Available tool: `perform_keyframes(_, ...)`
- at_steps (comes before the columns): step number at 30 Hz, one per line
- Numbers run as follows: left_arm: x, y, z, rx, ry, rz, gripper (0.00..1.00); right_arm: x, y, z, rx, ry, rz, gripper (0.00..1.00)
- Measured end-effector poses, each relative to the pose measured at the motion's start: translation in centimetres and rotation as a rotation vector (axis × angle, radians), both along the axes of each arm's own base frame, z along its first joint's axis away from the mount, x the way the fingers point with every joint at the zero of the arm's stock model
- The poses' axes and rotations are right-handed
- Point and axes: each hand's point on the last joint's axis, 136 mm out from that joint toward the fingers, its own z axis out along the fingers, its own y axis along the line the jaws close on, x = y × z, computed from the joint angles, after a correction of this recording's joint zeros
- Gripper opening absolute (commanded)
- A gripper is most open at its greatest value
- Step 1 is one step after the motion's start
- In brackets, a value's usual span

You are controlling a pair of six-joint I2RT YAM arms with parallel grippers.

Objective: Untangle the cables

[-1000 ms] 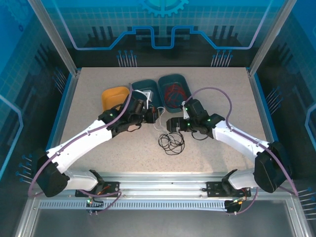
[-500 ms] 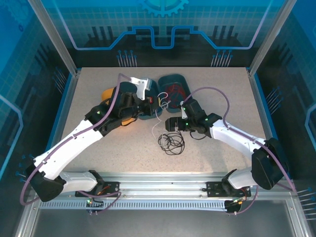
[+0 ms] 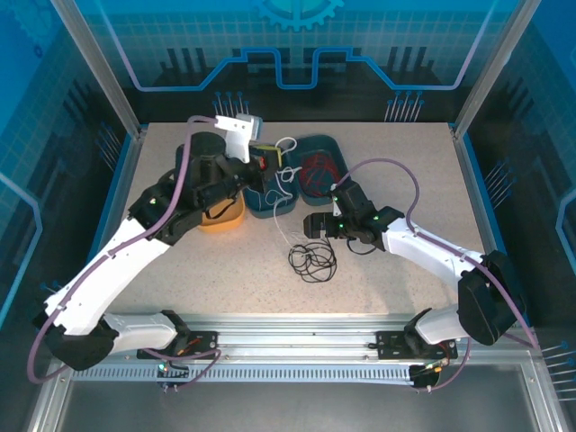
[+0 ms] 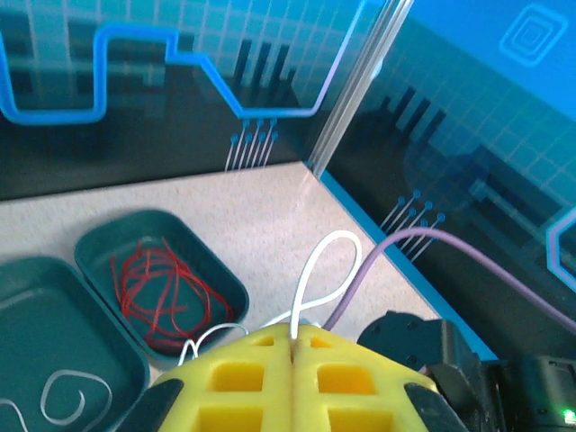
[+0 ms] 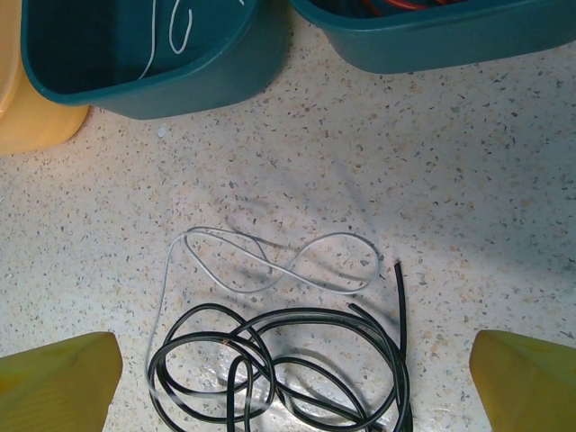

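Left pincer (image 4: 294, 346): pressed together on the white cable (image 4: 317, 270), now hoisted above the middle teal tray (image 4: 45, 324); a second ago it sat lower, at the tray's near edge.
White cable's tail: on the bench, nearside of that tray, touching the black cable (image 3: 311, 261).
Right pincer (image 5: 292, 382): spread wide over the black cable.
Red cable (image 4: 157, 288): bedded just right of that tray.
Meaning: white looks nearly pulled free, I'd say.
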Motion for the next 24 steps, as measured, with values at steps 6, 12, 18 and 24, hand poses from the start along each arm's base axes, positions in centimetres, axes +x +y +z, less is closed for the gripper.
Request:
perform_keyframes(6,-1.1,1.7,4.0,-0.014,-0.116,0.022,0.0,0.0,0.0,0.0,0.0,0.0,0.0,1.0)
perform_keyframes(12,-0.8,2.6,5.2,0.008,-0.165,0.056,0.0,-0.1,-0.2,-0.1,-0.009,0.003,-0.004,1.0)
perform_keyframes(18,1.7,3.9,4.2,0.036,-0.144,0.124,0.0,0.0,-0.6,0.7,-0.014,-0.022,-0.019,1.0)
perform_keyframes(24,6.2,5.4,1.2,0.073,-0.072,0.204,0.0,0.0,-1.2,2.1,-0.004,-0.06,-0.041,1.0)
